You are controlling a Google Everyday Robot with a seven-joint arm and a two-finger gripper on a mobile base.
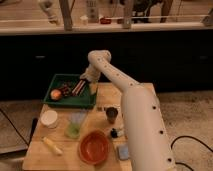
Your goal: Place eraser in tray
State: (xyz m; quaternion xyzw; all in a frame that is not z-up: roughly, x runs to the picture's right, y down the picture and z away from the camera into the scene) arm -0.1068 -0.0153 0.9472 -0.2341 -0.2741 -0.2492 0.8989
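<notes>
The arm [142,125] reaches across the wooden bench [37,155] so that the pincer [85,77] hangs over the right half of the dark green tray [55,79], low above its floor. Whether the pincer is apart, together or clamped on something cannot be told here. The eraser cannot be picked out with certainty. A small striped, pale-and-dark thing [79,88] lies in the tray just beneath the pincer, near a reddish round thing [56,94], and it may be the eraser, either resting there or at the pincer's tip. As a judgement, an eraser is light, slightly springy and grippy rather than slippery, and not fragile, so it tolerates a firm squeeze and is unlikely to slide out. The best hold is across its short sides near the middle. Being light, it may cling to the pincer on release, so a low drop inside the raised rim suits it, well away from the orange-red bowl [94,146].
</notes>
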